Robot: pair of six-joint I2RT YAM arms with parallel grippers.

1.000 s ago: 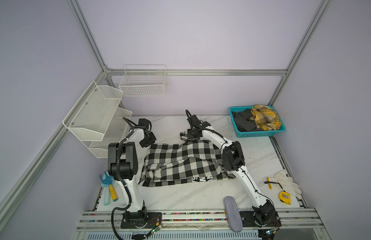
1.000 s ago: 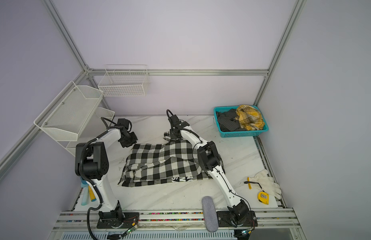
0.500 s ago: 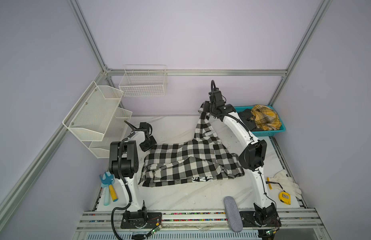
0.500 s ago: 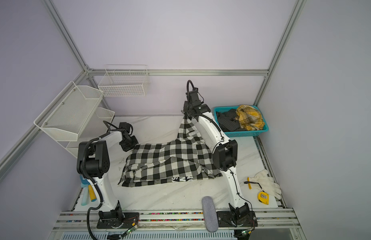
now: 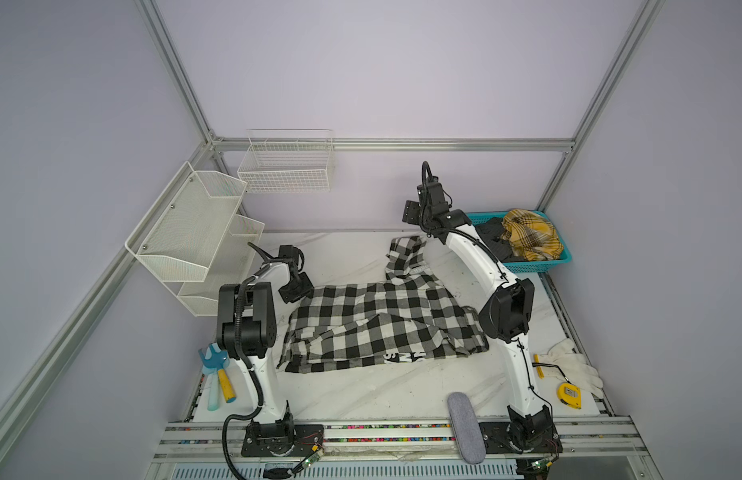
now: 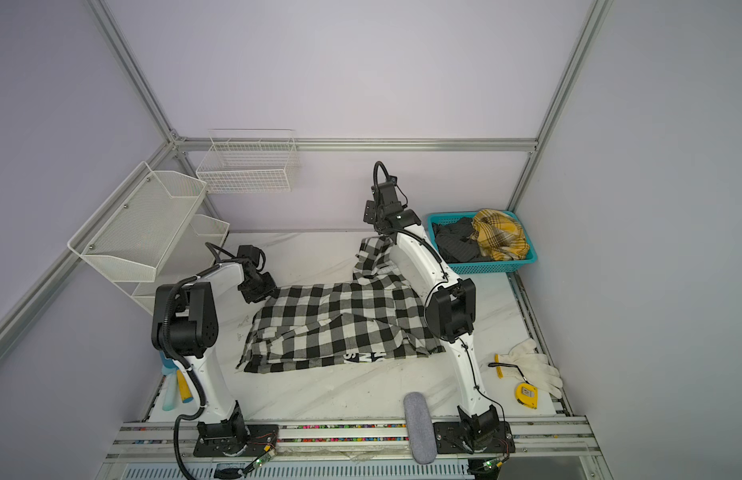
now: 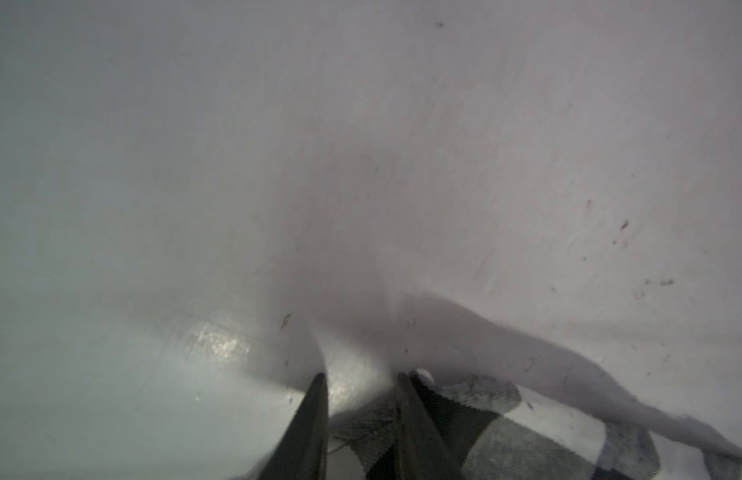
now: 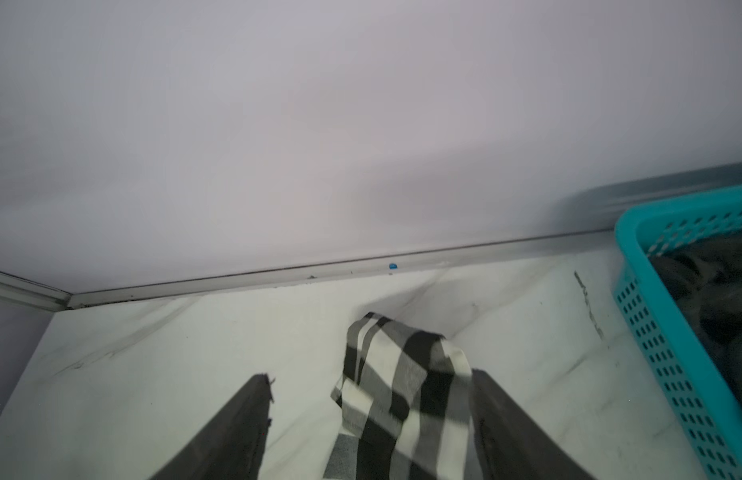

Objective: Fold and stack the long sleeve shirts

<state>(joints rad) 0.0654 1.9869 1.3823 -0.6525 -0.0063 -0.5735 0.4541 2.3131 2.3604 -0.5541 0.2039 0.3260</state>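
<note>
Both top views: white marble-look tabletop (image 5: 361,399), lilac walls, aluminium frame rails.
- Black-and-white checked shirt (image 5: 373,320) (image 6: 331,324): lies rumpled mid-table, white lettering at near hem, one sleeve (image 5: 406,257) reaching toward back wall.
- Teal basket (image 5: 539,266), far right corner: holds yellow plaid shirt (image 5: 531,235) and dark grey shirt (image 5: 491,232).
- Wire basket (image 5: 286,166) on back wall; mesh shelves (image 5: 186,224) on left wall.
- Right edge: white gloves (image 5: 577,365), yellow tape measure (image 5: 568,395).

Right wrist view: right gripper (image 8: 371,374) raised, jaws wide apart; sleeve end lies loose on the table well below them.

Left wrist view: left gripper (image 7: 361,376) low at shirt's far left corner, jaws slightly parted, cloth edge between, not visibly pinched.
</note>
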